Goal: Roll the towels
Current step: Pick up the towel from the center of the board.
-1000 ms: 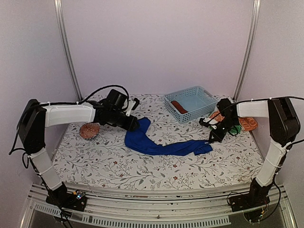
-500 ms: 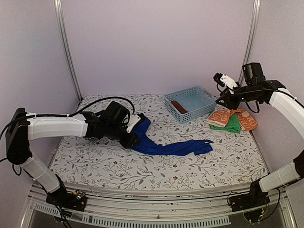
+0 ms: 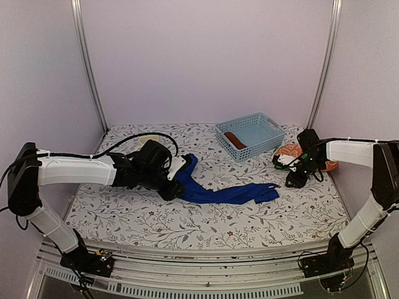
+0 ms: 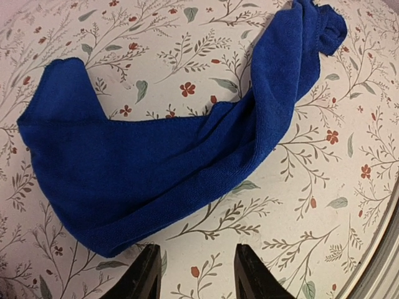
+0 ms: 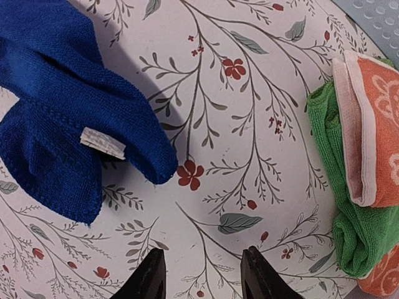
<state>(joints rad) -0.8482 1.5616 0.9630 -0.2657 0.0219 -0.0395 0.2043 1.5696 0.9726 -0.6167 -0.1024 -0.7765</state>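
the royal-blue towel (image 3: 219,192) is laid out unrolled as a long twisted strip in front of the basket (image 3: 260,148), stretched from front-left of it to just front-right. its lie is little changed from a second ago. a rust-brown towel (image 3: 235,139) is seen inside the basket. the orange patterned towel (image 5: 381,118) and the green towel (image 5: 358,233) are stacked folded to the right of the basket, the orange on top. in the top view they are partly hidden by the right arm.

the left gripper (image 4: 196,277) is held low over the floral table cover (image 3: 187,221) at the towel's wide end, front-left of the basket. its fingers are spread and nothing is caught between them; the cloth's edge lies just beyond the tips. compared with a second ago, it has been brought a little farther from the basket, toward the front.

the right gripper (image 5: 202,277) is spread as well, with only bare table cover seen between its fingers. it is placed front-right of the basket, between the towel's narrow end and the folded stack, touching neither. a second ago it was down at that towel end; half a second ago it had been lifted high above the stack; now it has been lowered again beside the stack.
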